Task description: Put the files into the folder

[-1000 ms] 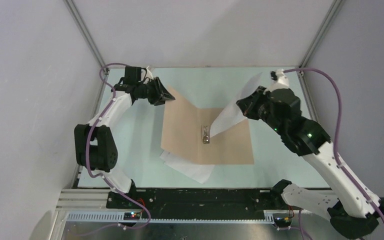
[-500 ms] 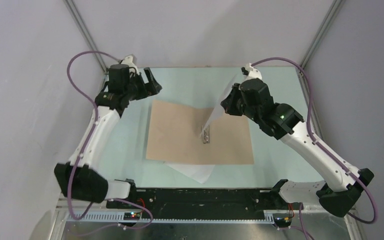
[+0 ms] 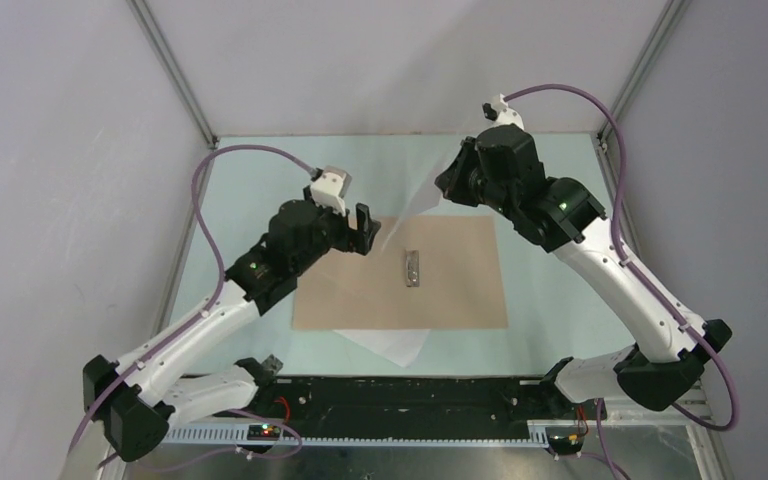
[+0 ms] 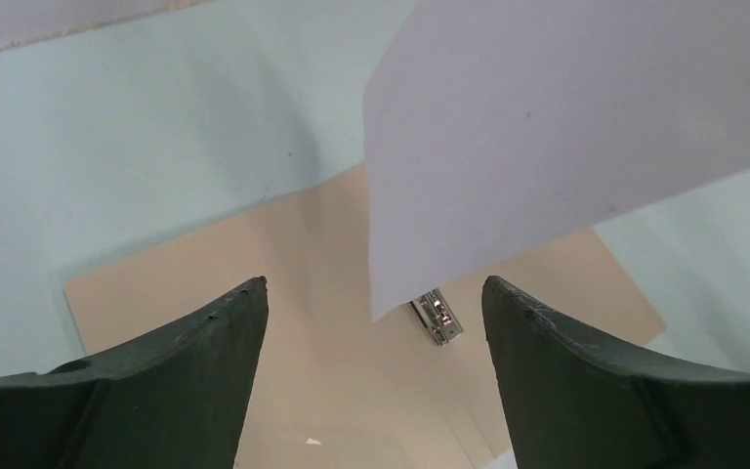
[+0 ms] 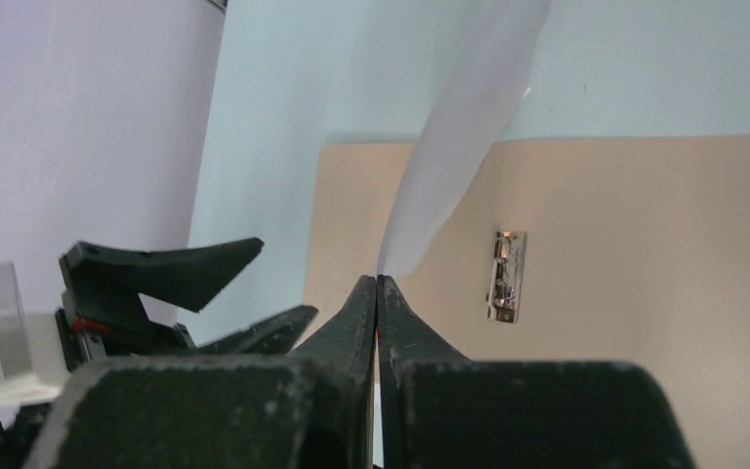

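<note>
Right gripper (image 5: 378, 281) had its two jaws pressed together on the corner of a thin pale sheet (image 4: 566, 127) and held it up in the air above the far part of the folder (image 3: 460, 280). I could not tell if this sheet was paper or plastic. It hung down at a slant, and its low end came near the metal clip (image 3: 412, 268).

The folder was tan cardboard. It lay open and flat on the pale green table (image 3: 560, 330), with the small clip in the middle of it. The files (image 3: 392, 345) were white sheets. One was the sheet in the right gripper; the others lay under the near edge of the folder, and only their corners stuck out toward the arm bases, well apart from both grippers.

The left gripper (image 3: 368, 230) hovered over the left half of the folder. Its jaws stood wide apart and had nothing between them. In the left wrist view the lifted sheet hung in front of it, not touching the fingers.
</note>
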`<control>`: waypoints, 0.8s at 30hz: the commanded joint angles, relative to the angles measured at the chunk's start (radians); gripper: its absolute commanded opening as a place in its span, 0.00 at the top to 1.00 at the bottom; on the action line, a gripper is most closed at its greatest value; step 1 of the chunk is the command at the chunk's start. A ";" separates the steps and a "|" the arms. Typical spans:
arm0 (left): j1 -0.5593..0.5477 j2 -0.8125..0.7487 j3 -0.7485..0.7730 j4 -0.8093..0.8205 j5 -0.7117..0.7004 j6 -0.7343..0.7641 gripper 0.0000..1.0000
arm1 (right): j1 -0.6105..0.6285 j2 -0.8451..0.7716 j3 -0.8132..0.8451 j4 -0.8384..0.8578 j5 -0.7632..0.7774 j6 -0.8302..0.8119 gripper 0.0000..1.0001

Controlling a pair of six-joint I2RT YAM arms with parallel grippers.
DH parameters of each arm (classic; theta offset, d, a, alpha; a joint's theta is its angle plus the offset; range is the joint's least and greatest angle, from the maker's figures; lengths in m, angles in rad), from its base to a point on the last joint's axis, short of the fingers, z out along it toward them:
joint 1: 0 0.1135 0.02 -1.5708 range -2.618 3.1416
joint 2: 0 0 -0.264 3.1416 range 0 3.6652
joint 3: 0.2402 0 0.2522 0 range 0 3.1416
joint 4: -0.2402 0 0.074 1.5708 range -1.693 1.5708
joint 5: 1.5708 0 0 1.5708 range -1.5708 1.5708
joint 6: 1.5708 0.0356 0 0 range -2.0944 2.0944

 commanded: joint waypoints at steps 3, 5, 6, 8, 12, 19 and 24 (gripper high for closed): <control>-0.118 -0.054 -0.045 0.247 -0.115 0.082 0.15 | -0.024 0.029 0.101 -0.065 -0.040 0.050 1.00; -0.154 -0.052 -0.062 0.279 -0.131 0.118 0.14 | -0.023 0.034 0.120 -0.076 -0.039 0.056 1.00; -0.165 -0.050 -0.065 0.289 -0.134 0.142 0.14 | -0.022 0.036 0.127 -0.079 -0.039 0.059 1.00; -0.195 -0.056 -0.069 0.303 -0.131 0.170 0.12 | -0.023 0.038 0.135 -0.086 -0.033 0.063 1.00; -0.226 -0.095 -0.126 0.381 -0.111 0.236 0.11 | -0.022 0.040 0.143 -0.094 -0.027 0.071 1.00; -0.246 -0.077 -0.240 0.599 -0.059 0.341 0.15 | -0.009 0.043 0.162 -0.105 -0.015 0.079 1.00; -0.267 -0.019 -0.243 0.719 -0.041 0.398 0.19 | -0.004 0.046 0.174 -0.109 -0.010 0.081 1.00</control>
